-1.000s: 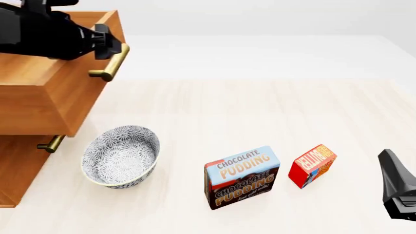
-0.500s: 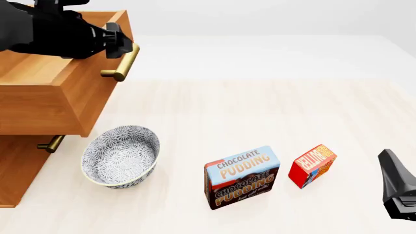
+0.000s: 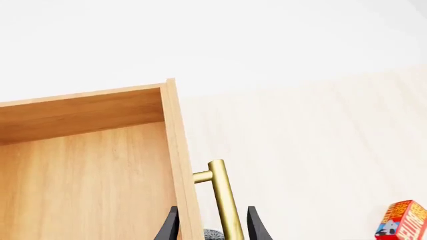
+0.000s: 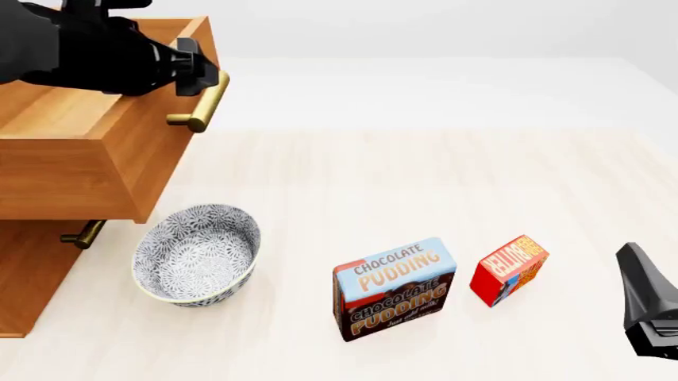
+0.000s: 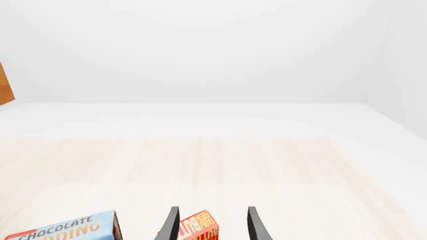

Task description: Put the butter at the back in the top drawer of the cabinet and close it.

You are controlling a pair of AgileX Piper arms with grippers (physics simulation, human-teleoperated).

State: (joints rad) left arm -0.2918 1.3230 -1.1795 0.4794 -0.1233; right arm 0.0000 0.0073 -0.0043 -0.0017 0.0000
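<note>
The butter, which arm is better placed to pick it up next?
The right. The right hand sits open to the right of the butter, which shows between its fingers in the wrist view. The left hand is across the table at the top drawer's handle.

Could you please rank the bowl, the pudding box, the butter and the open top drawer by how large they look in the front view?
1. top drawer
2. bowl and pudding box: too close to rank
3. butter

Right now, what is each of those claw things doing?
Left gripper: jaws astride the top drawer's brass handle; grip cannot be told.
Right gripper: open, empty, near the butter.
</note>
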